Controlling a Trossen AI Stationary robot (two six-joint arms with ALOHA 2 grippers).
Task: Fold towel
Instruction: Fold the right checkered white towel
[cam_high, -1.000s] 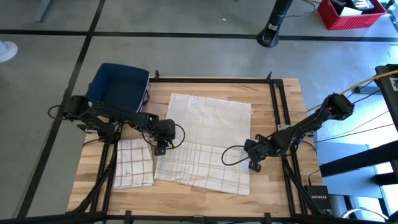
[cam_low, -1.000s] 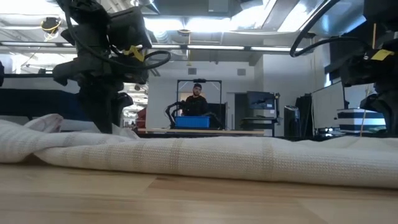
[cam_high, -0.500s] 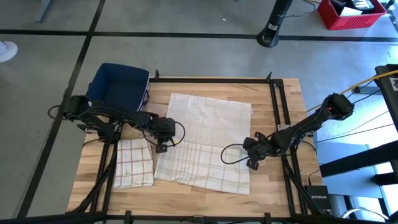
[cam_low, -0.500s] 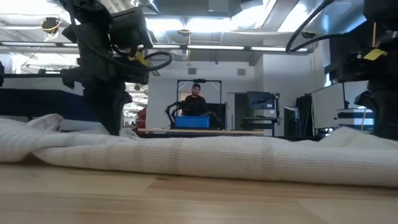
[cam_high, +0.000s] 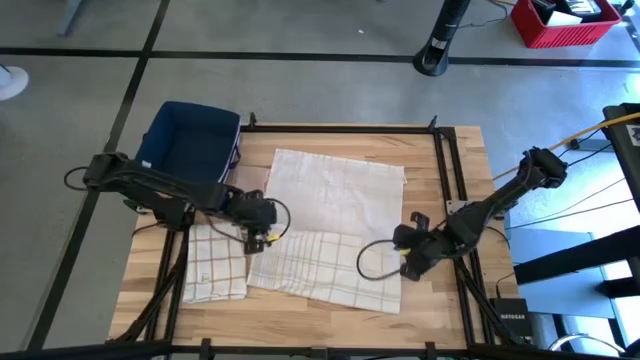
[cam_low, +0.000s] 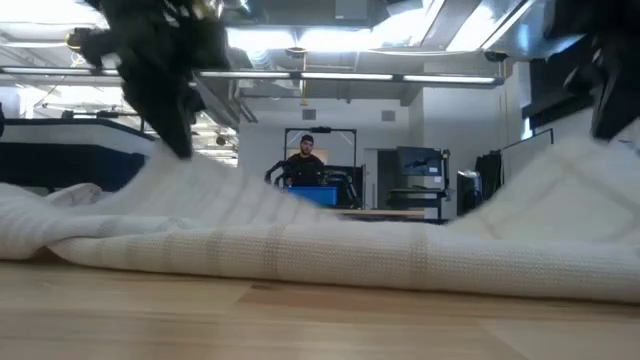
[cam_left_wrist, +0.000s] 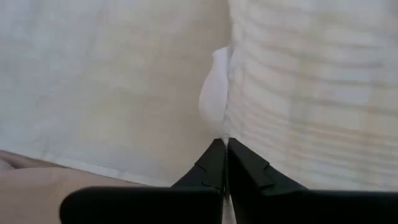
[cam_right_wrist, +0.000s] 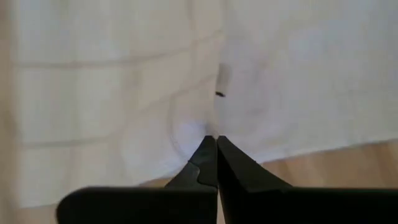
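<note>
Wooden bench (cam_high: 440, 300) carries a soft, limp towel (cam_high: 335, 215); left claw (cam_high: 258, 240) and right claw (cam_high: 407, 267) each pinch opposite side edges, cloth sagging between.

No text, label, brand, number or sign but one can be read in any of the views. The small black box (cam_high: 513, 321) beside the table's right corner carries some pale marks, and they read NETGEAR.
</note>
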